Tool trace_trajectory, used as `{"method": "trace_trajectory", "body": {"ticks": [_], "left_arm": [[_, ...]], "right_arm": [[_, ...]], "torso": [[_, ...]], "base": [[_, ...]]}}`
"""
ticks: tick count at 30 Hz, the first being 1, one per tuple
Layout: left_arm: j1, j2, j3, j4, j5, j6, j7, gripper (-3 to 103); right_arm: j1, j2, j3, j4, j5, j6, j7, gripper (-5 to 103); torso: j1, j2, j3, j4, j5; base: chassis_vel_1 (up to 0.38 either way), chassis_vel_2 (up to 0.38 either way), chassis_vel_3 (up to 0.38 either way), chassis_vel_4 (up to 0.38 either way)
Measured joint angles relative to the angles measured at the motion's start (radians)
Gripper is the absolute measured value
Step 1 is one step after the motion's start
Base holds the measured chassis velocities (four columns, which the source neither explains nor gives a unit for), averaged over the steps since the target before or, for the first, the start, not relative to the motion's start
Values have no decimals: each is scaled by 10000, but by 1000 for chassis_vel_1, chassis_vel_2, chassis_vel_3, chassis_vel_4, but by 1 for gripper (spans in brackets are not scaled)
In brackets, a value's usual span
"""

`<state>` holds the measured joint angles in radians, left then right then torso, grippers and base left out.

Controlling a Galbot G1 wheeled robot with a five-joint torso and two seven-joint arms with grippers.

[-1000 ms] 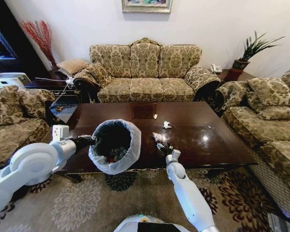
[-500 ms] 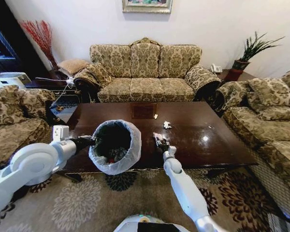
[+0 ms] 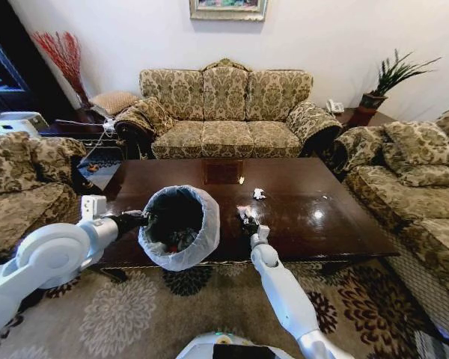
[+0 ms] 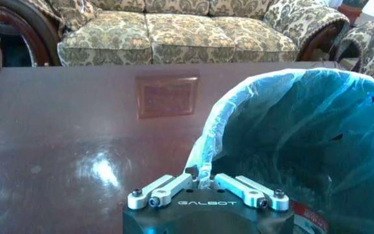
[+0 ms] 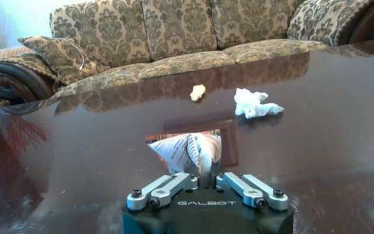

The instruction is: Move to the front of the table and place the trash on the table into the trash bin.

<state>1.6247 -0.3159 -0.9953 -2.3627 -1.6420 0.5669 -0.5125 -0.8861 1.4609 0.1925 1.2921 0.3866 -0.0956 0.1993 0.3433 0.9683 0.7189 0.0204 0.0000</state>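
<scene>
On the dark wooden table (image 3: 337, 217), the right gripper (image 5: 203, 174) has pinched a striped silvery wrapper (image 5: 188, 150) between its fingers. It holds only one thin edge, so the wrapper could slip out on the way across. Nearby, the left gripper (image 4: 203, 181) is clenched on the bag rim of the trash bin (image 3: 181, 226), holding it tipped over the table's near edge. If that thin bag pulls loose, the bin could drop. A crumpled white tissue (image 5: 254, 104) and a small pale scrap (image 5: 198, 92) lie farther back.
</scene>
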Motion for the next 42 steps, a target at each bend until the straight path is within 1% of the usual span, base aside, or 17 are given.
{"method": "trace_trajectory", "body": {"ticks": [1,5,8,9,10,13,14,17,19,22,27,32,35,37,40,41,42], "left_arm": [[0,0,0,0,0,0,0,0],[3,91,-42,19,-23,0,-2,0],[-5,243,-59,146,-167,0,-76,0],[-21,430,-73,226,-441,-2,-260,0],[-21,430,-73,226,-441,-2,-260,0],[-82,723,-80,354,-793,24,-491,0],[-82,723,-80,354,-793,24,-491,0],[-171,925,-74,422,-1231,92,-884,0],[-180,949,-74,422,-1308,115,-954,0],[-198,1068,-158,374,-1660,222,-1327,0],[-198,1118,-174,248,-1744,235,-1420,0],[-204,1073,-174,64,-1701,235,-1443,0],[-174,966,-174,-8,-1636,236,-1441,0],[-158,931,-171,-28,-1591,235,-1428,0],[-115,861,-149,-71,-1514,236,-1390,0],[-115,861,-149,-71,-1514,236,-1390,0],[-114,850,-148,-71,-1503,236,-1385,0]], "right_arm": [[0,0,0,0,0,0,0,7],[-211,-99,-55,303,122,920,225,2],[-664,-288,-42,1694,-55,1787,287,0],[-988,-438,-24,2889,-253,2056,212,0],[-988,-438,-24,2889,-253,2056,212,0],[-1353,-859,-250,4858,-780,2537,-306,0],[-1353,-859,-250,4858,-780,2537,-306,0],[-1548,-1421,-1079,7260,-614,2702,-1022,0],[-1565,-1517,-1268,7621,-566,2703,-1164,0],[-1561,-2028,-2447,8933,-495,2601,-1586,0],[-1478,-2418,-3394,9137,-684,2568,-1879,0],[-1672,-2669,-3966,8580,-2008,2713,-1838,-2],[-1804,-2801,-4104,8361,-2548,2800,-1918,14],[-1810,-2784,-4109,8300,-2690,2826,-1918,14],[-1845,-2691,-4052,8203,-2930,2920,-1928,30],[-1845,-2691,-4052,8203,-2930,2920,-1928,30],[-1856,-2686,-4043,8203,-2929,2925,-1928,35]], "torso": [[0,0,0,0,0],[1,-2,5,0,2],[3,-1,5,-4,0],[2,-1,5,-3,1],[2,-1,5,-3,1],[1,-1,3,-3,-2],[1,-1,3,-3,-2],[2,-1,3,-3,0],[2,-1,3,-3,1],[0,0,1,-1,0],[0,-1,2,-2,2],[1,-1,2,-2,2],[0,0,1,-2,1],[0,-1,2,-2,1],[1,-1,2,-2,0],[1,-1,2,-2,0],[1,-1,2,-1,0]], "base": [[0,0,0,0],[0,0,0,0],[0,0,0,0],[0,0,0,0],[0,0,0,0],[0,0,0,0],[0,0,0,0],[0,0,0,0],[0,0,0,0],[0,0,0,0],[0,0,0,0],[0,0,0,0],[0,0,0,0],[0,0,0,0],[0,0,0,0],[0,0,0,0],[0,0,0,0]]}}
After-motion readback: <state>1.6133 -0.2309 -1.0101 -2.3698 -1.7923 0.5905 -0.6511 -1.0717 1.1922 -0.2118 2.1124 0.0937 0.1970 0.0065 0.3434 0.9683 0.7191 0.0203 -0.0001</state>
